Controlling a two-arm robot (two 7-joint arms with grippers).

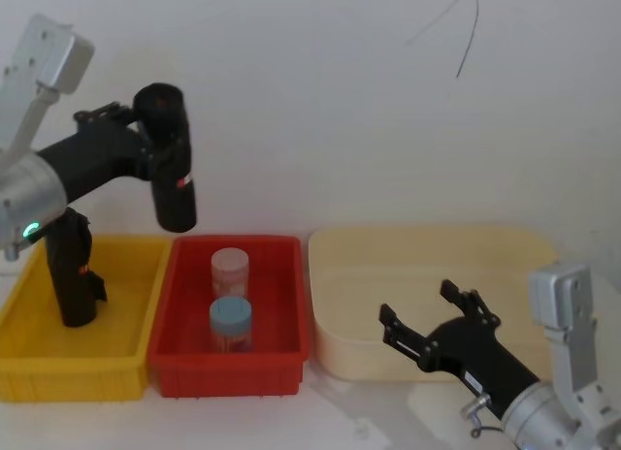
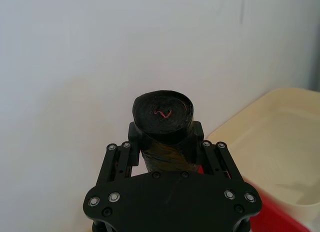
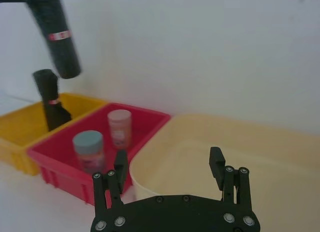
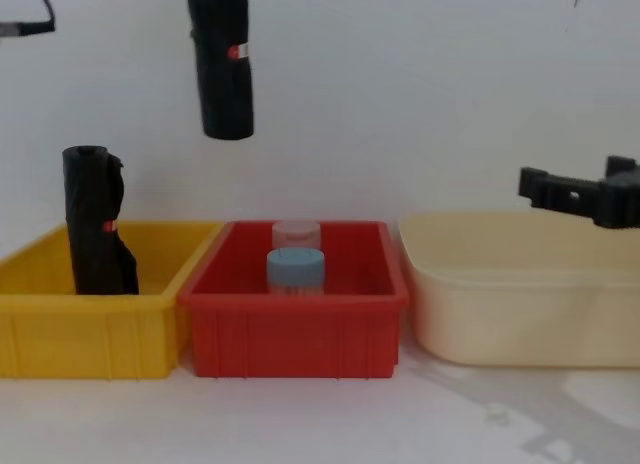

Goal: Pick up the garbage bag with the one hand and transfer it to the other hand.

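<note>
While left claw (image 2: 165, 142) clamps garbage bag (image 1: 177, 193) aloft, handover pending: right claw (image 1: 417, 303), fingers apart, must approach, grip lower end.

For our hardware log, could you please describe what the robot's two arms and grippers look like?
Both are black two-fingered grippers on flat black plates studded with silver screws. The left gripper sits on a silver-white arm with a green light. The right gripper has a boxy silver-grey arm and a small white label.

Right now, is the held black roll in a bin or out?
Out: the left gripper holds the garbage bag roll in midair, higher than the red bin.
</note>
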